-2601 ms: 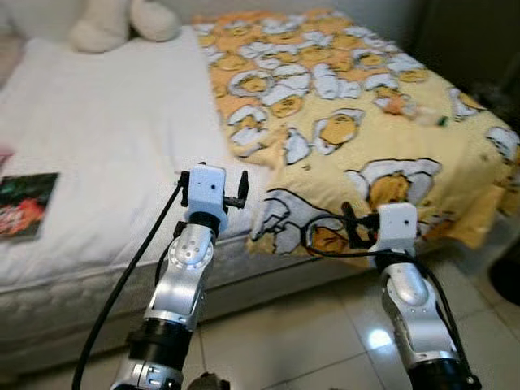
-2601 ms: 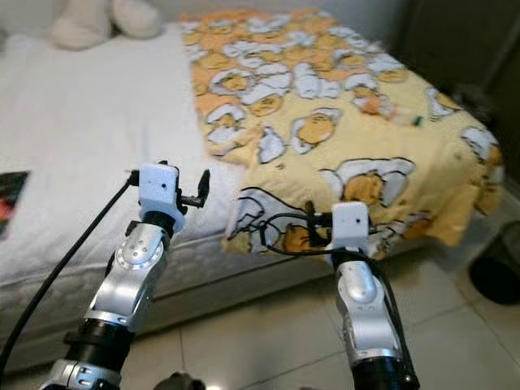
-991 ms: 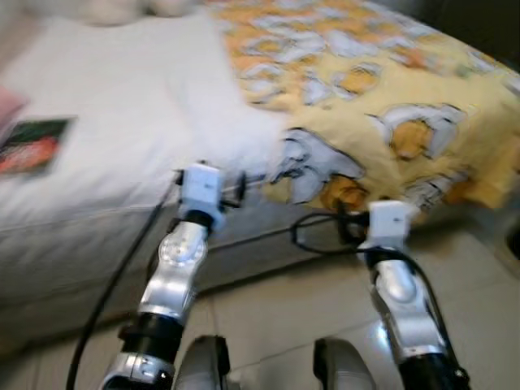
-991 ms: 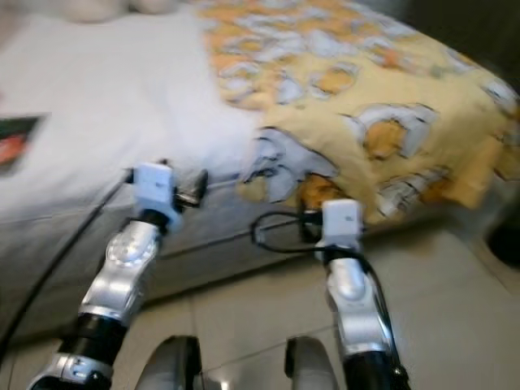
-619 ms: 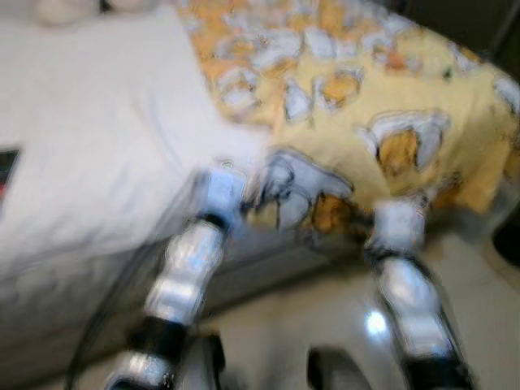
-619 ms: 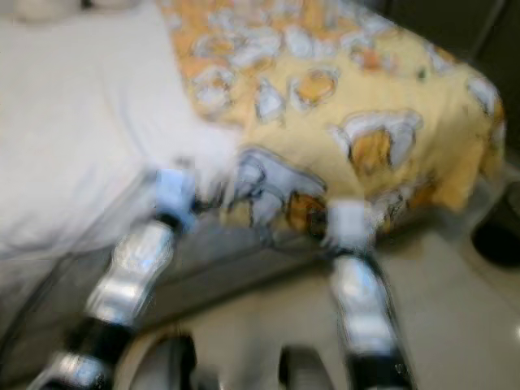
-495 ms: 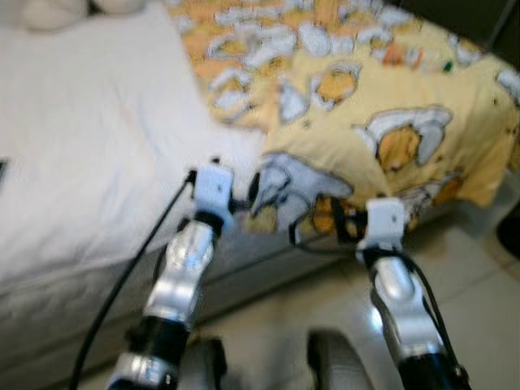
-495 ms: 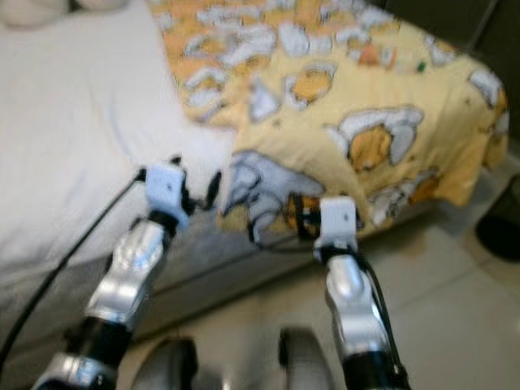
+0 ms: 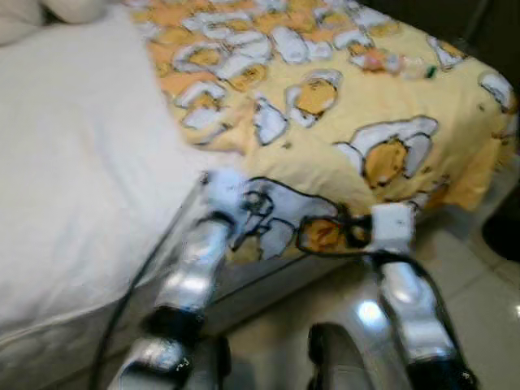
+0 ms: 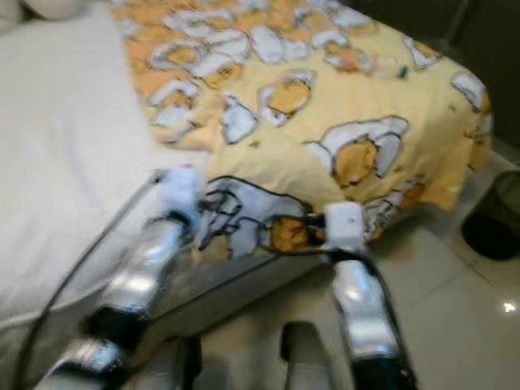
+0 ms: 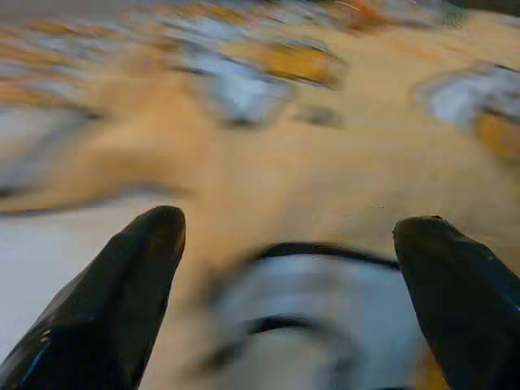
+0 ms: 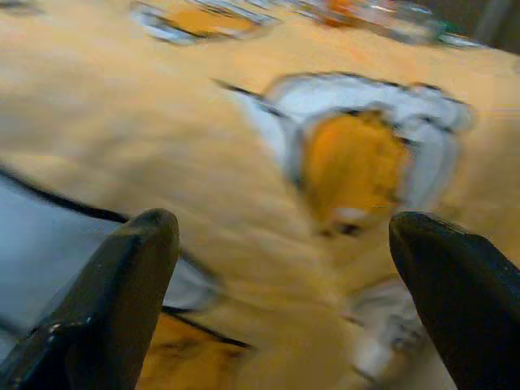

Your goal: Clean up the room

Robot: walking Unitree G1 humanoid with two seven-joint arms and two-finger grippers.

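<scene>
Both pairs of black fingers are spread wide with nothing between them — the left gripper (image 11: 284,268) and the right gripper (image 12: 280,268) point at the hanging front edge of the yellow blanket (image 9: 341,122), near it but not touching. To tidy it I'd take the soft, floppy hem at two well-separated spots and pinch deep, since thin cloth slips. It lies rumpled over one half of the white mattress (image 9: 73,179), above glossy floor tiles (image 9: 479,292).

Both arms reach forward, left gripper (image 11: 288,268) and right gripper (image 12: 284,260) spread wide.
</scene>
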